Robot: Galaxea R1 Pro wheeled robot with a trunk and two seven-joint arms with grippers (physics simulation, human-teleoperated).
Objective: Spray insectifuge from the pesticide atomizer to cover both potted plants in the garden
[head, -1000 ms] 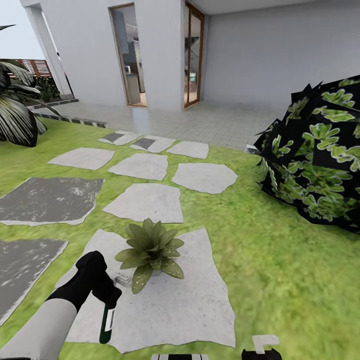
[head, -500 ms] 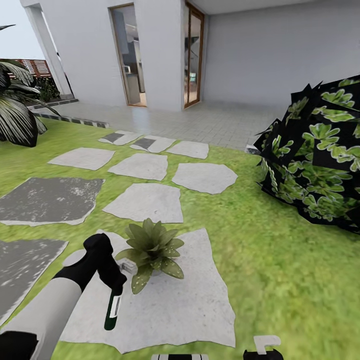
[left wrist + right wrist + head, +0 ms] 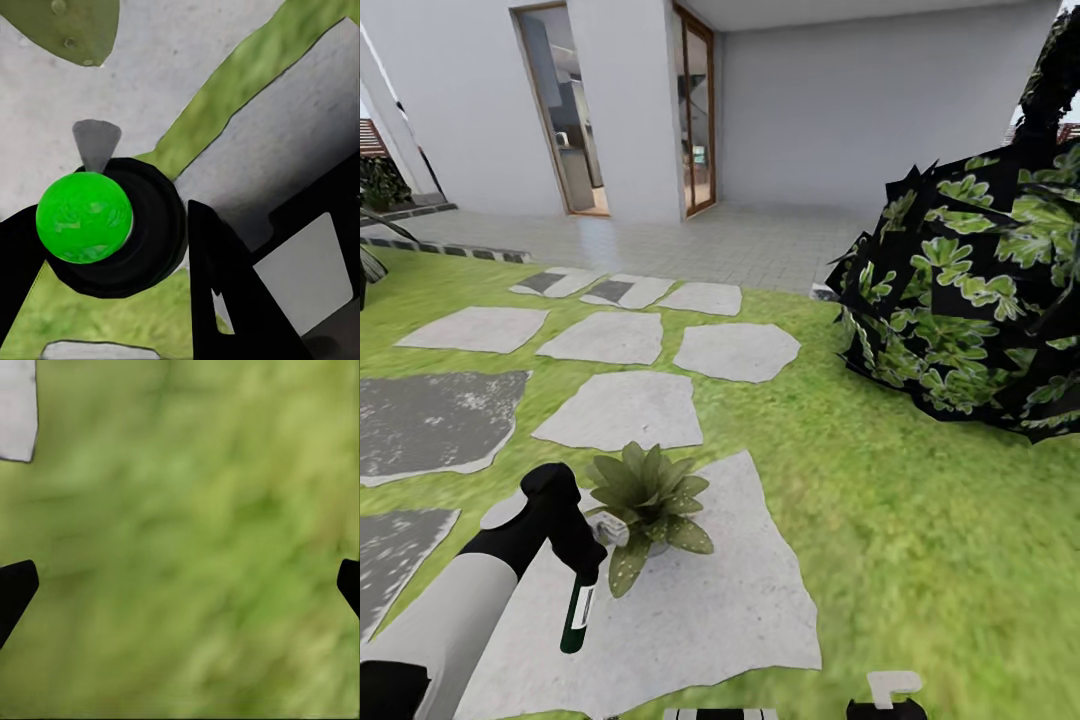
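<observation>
You are holding the pesticide atomizer (image 3: 578,614) in your left end effector (image 3: 582,560), its fingers pinching the bottle near the neck so the dark green body with its white label is hanging downward below the grip; in the left wrist view the bottle's top with its round green button (image 3: 84,217) is sitting between the two black fingers (image 3: 225,285), over a pale stepping stone (image 3: 690,610) and a strip of lawn (image 3: 920,520). Just beside that end effector, on its far right side, one potted plant (image 3: 645,500) is resting on the same stone, its speckled leaves nearly touching the white part of the gripper's wrist. So the pickup is looking done, and you are placed to spray this first rosette; whether it is already covered you cannot tell, though a grey cone of spray is showing at the nozzle. The second potted plant is something you are yet to bring before the camera, so roughly half the job or more is looking left. Farther right, a big dark green-patterned shrub (image 3: 970,300) is standing well apart. Your right end effector (image 3: 180,585) is hanging spread wide and empty over grass.
</observation>
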